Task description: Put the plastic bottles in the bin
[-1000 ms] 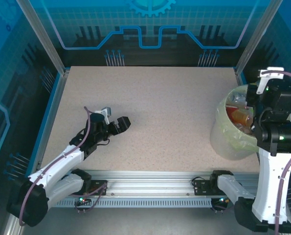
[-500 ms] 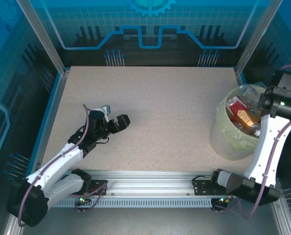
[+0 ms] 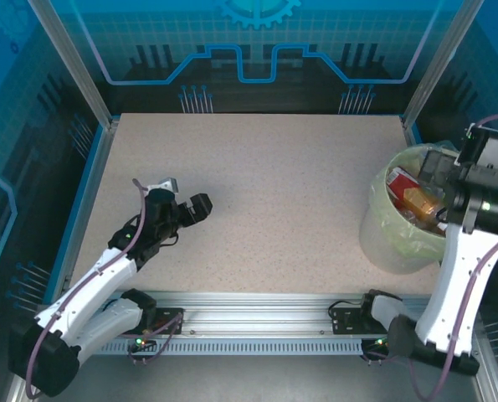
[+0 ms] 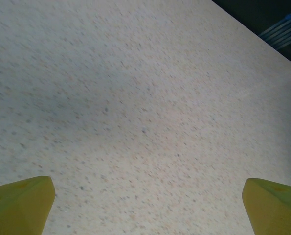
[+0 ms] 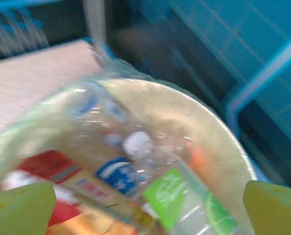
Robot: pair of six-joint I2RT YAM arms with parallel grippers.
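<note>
The bin (image 3: pixel 381 236), a pale yellow-green bucket with a thin liner, stands at the table's right edge. Several plastic bottles (image 3: pixel 412 199) lie inside it, showing red and orange labels. My right gripper (image 3: pixel 444 170) hangs over the bin's far right rim. In the right wrist view this gripper (image 5: pixel 147 196) is open, its yellow fingertips (image 5: pixel 23 203) wide apart. Beneath it lie a green-labelled bottle (image 5: pixel 180 195) and a blue-labelled one (image 5: pixel 117 174) inside the bin's rim (image 5: pixel 218 128). My left gripper (image 3: pixel 192 209) is open, low over bare table (image 4: pixel 145 112), with nothing between its fingers.
A blue-edged frame and glass walls (image 3: pixel 257 59) enclose the table. A metal rail (image 3: pixel 257 306) with the arm bases runs along the near edge. The speckled tabletop (image 3: pixel 274 184) stretches between the two arms.
My right gripper has opened over the bin, and its arm has come down a little. The left gripper has drawn back slightly to the left.
</note>
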